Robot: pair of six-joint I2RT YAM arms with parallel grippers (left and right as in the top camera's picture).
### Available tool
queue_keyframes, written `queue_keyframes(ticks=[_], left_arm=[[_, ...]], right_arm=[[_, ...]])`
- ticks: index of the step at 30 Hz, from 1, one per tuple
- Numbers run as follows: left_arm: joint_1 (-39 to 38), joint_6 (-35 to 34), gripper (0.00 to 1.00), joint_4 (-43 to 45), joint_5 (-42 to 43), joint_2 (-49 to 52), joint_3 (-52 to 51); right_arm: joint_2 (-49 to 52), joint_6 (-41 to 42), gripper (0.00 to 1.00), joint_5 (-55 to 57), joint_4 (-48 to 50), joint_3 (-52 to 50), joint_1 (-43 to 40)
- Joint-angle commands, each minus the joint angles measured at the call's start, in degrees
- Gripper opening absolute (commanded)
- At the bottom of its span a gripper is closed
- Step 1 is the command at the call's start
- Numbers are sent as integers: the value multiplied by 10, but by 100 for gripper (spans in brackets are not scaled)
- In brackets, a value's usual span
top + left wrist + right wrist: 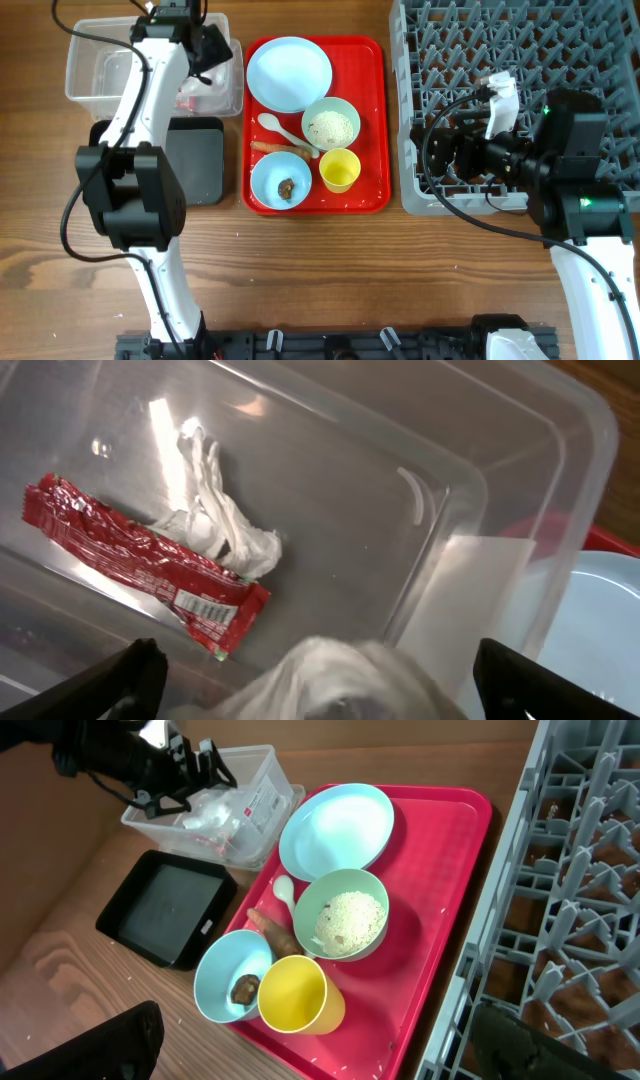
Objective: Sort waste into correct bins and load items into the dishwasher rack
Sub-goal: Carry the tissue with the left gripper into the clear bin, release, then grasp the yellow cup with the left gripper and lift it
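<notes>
Over the clear tub (470, 470), far left of the desk (60, 300): waste-sorting step. The left arm reaches forward, its end effector (320, 660) spread wide, a crumpled white scrap (340, 678) loose between the fingers (135, 680), above the red wrapper (140, 565) lying inside. Next, probably, the carrot piece (280, 149) on the red tray (370, 195) calls for a pinch and a carry to the black tray (195, 160). The right end effector (325, 1040), wide and empty, hangs beside the rack (600, 40).
</notes>
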Motion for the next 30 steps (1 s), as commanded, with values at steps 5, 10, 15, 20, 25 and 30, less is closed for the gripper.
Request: queue_keyframes(ticks=[5, 10, 15, 20, 25, 30], left_arm=[[-9, 2, 100, -37, 13, -95, 6], [-9, 31, 95, -49, 16, -121, 6], [-23, 97, 78, -116, 133, -138, 6], [-84, 101, 80, -254, 132, -151, 6], [-154, 92, 78, -390, 113, -151, 5], [-205, 24, 77, -424, 87, -153, -12]], right_arm=[[4, 4, 100, -5, 3, 12, 4], [4, 4, 100, -5, 4, 12, 4], [4, 4, 100, -5, 2, 12, 4], [4, 4, 100, -5, 3, 12, 4], [4, 4, 100, -5, 3, 12, 4], [4, 9, 100, -5, 3, 12, 4]])
